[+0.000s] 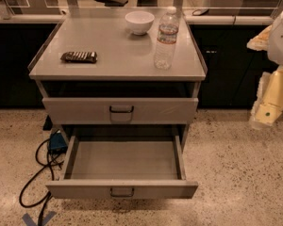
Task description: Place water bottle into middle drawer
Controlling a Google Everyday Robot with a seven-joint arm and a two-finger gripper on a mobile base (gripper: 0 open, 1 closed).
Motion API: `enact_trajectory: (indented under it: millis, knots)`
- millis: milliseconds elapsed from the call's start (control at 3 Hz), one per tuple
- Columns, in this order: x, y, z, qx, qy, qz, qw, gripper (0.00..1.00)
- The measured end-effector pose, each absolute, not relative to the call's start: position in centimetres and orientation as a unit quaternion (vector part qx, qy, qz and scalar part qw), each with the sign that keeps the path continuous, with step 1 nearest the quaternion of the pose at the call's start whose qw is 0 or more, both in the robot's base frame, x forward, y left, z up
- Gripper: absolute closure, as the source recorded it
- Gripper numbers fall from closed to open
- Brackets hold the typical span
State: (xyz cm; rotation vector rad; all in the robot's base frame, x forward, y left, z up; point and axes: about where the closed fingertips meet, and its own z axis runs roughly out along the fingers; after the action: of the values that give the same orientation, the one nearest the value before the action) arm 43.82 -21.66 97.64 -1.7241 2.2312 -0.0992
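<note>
Water bottle (166, 37) stands upright on the cabinet top (118, 55), middle drawer (123, 166) open, gripper (265, 111) at right, its grip impossible to tell.

Bottle (165, 39) upright, drawer (125, 163) open, gripper (264, 117) right

On my feed a grey cabinet top (108, 46) fills the upper middle. A white bowl (139, 21) stands near its back edge, and a dark flat snack packet (79, 56) lies well apart from it toward the left. Under the top I see the upper drawer (85, 111) shut, its dark handle (121, 109) at the centre. At lower left a black cable (33, 178) loops over the speckled floor (236, 173), running up to a blue object (56, 141) beside the cabinet. Blue tape (39, 218) marks the floor at the bottom left corner.
</note>
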Motion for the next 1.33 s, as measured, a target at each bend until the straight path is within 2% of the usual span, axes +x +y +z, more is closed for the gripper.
enact_trajectory:
  millis: [667,1333]
  knots:
    - [44.7,-21.6,97.3,-0.603,0.779,-0.032,0.167,0.00]
    - [51.7,-20.3,92.9,-0.600,0.767,0.016,0.228,0.00]
